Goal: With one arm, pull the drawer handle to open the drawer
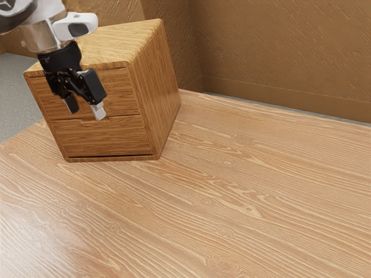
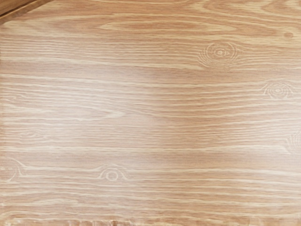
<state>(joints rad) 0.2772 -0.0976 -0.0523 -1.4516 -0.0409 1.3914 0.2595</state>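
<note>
A wooden cabinet [image 1: 139, 63] stands on the table at the exterior view's upper left. Its front has an upper drawer [image 1: 119, 92] and a lower drawer [image 1: 104, 136], both flush with the cabinet face. No handle can be made out on either front. My gripper [image 1: 85, 108] hangs just in front of the upper drawer, toward its left half, pointing down. It is open, its two fingers apart with nothing between them. The wrist view looks down on wood grain, with a dark edge [image 2: 19, 9] in one corner.
The wooden table [image 1: 243, 197] stretches wide to the exterior view's right and front of the cabinet. A wood-panelled wall [image 1: 278, 46] rises behind it. Grey floor [image 1: 14, 98] shows past the table's left edge.
</note>
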